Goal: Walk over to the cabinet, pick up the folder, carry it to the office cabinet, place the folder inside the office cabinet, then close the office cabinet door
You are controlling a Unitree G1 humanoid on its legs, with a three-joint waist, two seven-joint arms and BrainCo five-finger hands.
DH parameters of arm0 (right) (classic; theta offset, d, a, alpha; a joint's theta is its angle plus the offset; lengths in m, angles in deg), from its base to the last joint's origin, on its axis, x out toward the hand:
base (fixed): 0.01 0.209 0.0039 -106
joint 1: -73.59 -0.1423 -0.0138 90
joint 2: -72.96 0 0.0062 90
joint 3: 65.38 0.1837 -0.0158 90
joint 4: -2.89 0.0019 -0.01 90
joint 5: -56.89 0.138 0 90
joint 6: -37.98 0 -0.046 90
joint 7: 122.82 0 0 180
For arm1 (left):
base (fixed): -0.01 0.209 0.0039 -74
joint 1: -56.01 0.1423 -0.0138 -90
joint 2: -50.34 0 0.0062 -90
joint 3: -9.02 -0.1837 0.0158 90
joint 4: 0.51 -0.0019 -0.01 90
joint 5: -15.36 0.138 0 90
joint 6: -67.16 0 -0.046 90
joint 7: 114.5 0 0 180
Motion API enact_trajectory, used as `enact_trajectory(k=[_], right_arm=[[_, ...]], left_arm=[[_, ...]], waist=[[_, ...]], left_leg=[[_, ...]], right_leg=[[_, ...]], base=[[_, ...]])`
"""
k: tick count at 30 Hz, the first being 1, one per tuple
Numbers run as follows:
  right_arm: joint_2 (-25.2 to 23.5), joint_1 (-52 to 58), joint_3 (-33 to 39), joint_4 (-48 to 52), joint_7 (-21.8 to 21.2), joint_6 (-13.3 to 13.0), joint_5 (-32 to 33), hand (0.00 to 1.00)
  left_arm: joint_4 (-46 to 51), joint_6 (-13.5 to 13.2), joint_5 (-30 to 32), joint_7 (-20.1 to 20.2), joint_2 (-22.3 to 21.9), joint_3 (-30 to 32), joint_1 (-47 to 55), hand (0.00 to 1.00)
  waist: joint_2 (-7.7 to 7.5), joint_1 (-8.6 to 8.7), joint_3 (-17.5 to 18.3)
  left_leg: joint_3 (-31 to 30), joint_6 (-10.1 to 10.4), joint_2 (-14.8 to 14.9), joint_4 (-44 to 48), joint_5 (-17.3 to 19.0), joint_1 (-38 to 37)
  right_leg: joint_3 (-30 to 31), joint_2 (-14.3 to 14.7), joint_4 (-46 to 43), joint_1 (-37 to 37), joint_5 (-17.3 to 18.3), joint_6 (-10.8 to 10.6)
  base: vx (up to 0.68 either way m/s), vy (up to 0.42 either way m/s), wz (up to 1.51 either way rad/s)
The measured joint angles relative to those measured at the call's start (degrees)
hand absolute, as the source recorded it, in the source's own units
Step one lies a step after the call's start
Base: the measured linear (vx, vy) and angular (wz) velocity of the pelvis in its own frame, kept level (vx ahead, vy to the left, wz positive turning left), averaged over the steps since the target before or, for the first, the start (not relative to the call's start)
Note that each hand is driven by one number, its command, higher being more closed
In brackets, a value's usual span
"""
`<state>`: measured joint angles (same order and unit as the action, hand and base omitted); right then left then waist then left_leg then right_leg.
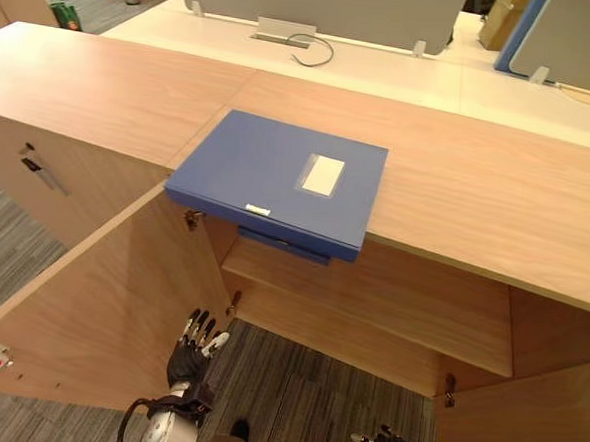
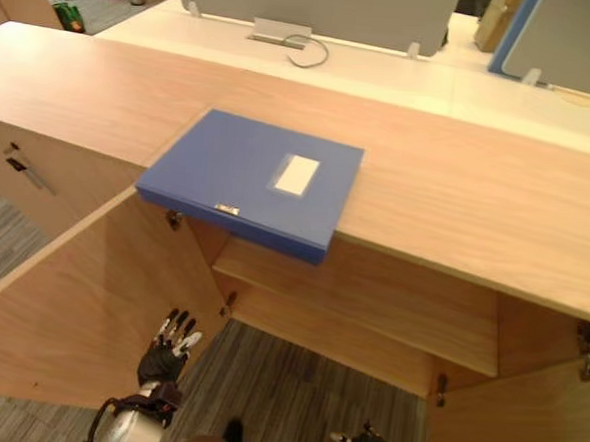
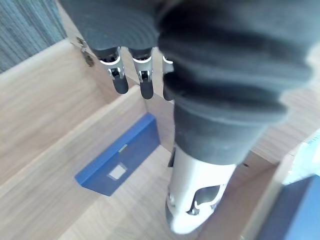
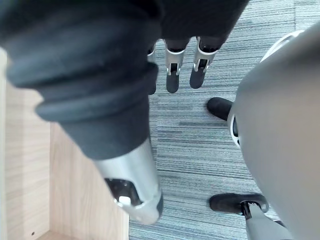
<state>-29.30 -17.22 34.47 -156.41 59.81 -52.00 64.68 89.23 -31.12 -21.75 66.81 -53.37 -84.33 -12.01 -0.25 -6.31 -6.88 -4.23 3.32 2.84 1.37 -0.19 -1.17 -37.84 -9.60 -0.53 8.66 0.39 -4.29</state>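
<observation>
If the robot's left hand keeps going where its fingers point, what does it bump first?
Likely the open cabinet door near its hinge, below the blue folder. The left hand points that way, though depth is hard to judge.

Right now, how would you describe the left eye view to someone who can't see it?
A blue folder lies flat on a wooden cabinet top, its front edge overhanging the open compartment below. The robot's left hand hangs low beside the open left door, fingers straight.
</observation>
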Motion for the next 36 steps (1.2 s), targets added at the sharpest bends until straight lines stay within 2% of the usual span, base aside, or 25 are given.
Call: enact_trajectory(k=[6,10,13,15,17,24,29,36], right_arm=[[-0.12,0.77,0.15,-1.4,0.36,-0.08,0.01,0.0],[-1.08,0.84,0.33,-1.85,0.95,-0.2,0.03,0.0],[-1.78,0.72,0.28,-1.92,1.64,-0.46,0.03,0.0],[-2.36,0.75,0.15,-2.33,2.25,-0.96,-0.01,0.0],[-2.78,0.73,0.09,-2.42,2.6,-1.25,-0.06,0.0],[-2.9,0.48,-3.25,-2.55,2.58,-1.24,-2.52,0.0],[-2.66,0.18,-4.93,-2.57,2.54,-1.32,-4.81,0.0],[-2.09,-0.12,-5.48,-2.38,2.3,-1.67,-6.86,0.0]], left_arm=[[15.82,-1.09,13.94,-4.34,-3.42,1.14,0.78,0.0],[22.96,-1.53,24.33,-10.38,-5.44,4.48,0.98,0.0],[27.59,-1.98,34.09,-15.35,-5.46,5.92,1.45,0.0],[30.91,-2.49,43.6,-19.0,-5.37,6.04,1.67,0.0],[32.25,-2.8,48.26,-20.91,-5.16,6.37,1.25,0.0],[32.28,-2.66,63.49,-25.53,1.04,3.46,-4.46,0.0],[26.89,-1.94,78.28,-27.96,8.16,-0.02,-15.44,0.0],[17.17,-0.16,87.69,-29.22,17.69,-0.07,-22.84,0.0]], waist=[[-0.55,-2.15,1.28],[-0.94,-3.88,1.53],[-1.44,-4.03,1.93],[-1.98,-4.02,2.65],[-2.25,-4.02,3.05],[-2.46,-3.29,4.99],[-2.24,-1.67,6.05],[-2.01,-0.5,6.56]], left_leg=[[-5.11,0.18,-0.74,-0.01,-1.33,2.33],[-6.22,0.43,-0.66,0.83,-1.5,3.25],[-6.24,0.56,-0.52,0.85,-1.67,3.18],[-6.07,0.56,-0.38,0.84,-1.72,3.18],[-5.9,0.59,-0.24,0.77,-1.73,3.2],[-2.68,0.95,1.47,-0.37,-1.95,3.13],[0.16,1.11,2.43,-0.53,-1.85,2.31],[2.54,1.15,3.08,-2.01,-1.78,0.56]], right_leg=[[-4.39,0.07,0.04,0.54,0.02,-0.02],[-4.4,0.42,0.07,0.62,0.05,-0.03],[-4.35,0.54,0.09,0.72,0.05,-0.05],[-4.07,0.69,0.15,0.63,0.07,-0.05],[-3.81,0.82,0.28,0.51,0.12,0.01],[0.59,2.3,1.29,-1.78,-0.34,0.48],[3.77,2.99,1.5,-2.86,-0.69,0.93],[6.58,3.61,2.2,-3.32,-1.56,1.61]], base=[[-0.05,-0.007,0.42],[-0.05,-0.011,0.15],[-0.05,-0.011,-0.01],[-0.06,-0.003,-0.04],[-0.04,0.002,-0.07],[-0.03,-0.01,-0.26],[0.02,-0.007,-0.31],[-0.01,0.021,-0.23]])
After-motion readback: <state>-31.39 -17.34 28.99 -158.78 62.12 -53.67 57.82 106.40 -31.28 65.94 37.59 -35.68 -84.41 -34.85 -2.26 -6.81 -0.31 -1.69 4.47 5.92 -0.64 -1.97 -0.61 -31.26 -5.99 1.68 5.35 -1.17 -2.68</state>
